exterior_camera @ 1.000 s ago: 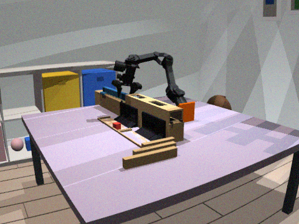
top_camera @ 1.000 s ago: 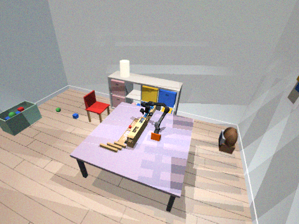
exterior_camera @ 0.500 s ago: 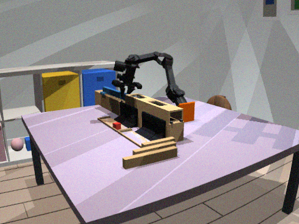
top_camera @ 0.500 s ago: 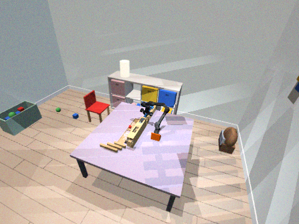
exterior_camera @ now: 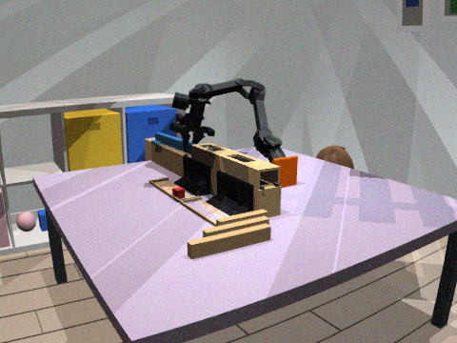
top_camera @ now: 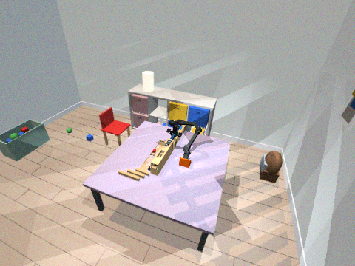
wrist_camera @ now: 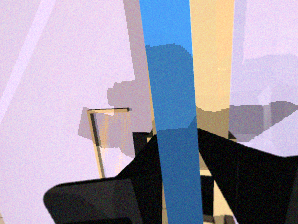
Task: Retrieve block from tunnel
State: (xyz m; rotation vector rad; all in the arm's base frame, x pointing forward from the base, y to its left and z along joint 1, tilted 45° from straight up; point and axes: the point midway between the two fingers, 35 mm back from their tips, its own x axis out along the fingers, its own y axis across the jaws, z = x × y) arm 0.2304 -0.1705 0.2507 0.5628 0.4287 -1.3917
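Tray (top_camera: 146,165) (exterior_camera: 194,205) beside the tunnel (top_camera: 163,157) (exterior_camera: 238,161) holds a red block (top_camera: 154,150) (exterior_camera: 178,192); gripper (exterior_camera: 194,138) (wrist_camera: 177,135) clamps the blue handle (exterior_camera: 172,141) (wrist_camera: 172,90).

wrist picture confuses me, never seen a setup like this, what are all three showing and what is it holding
The machine is one black arm with a two-fingered gripper. The top view looks down across the room, the exterior view shows the table from one side, and the wrist view looks past the fingers. They are closed on the blue handle of the long wooden tunnel. Three loose rods, a red block and an orange panel are there too.
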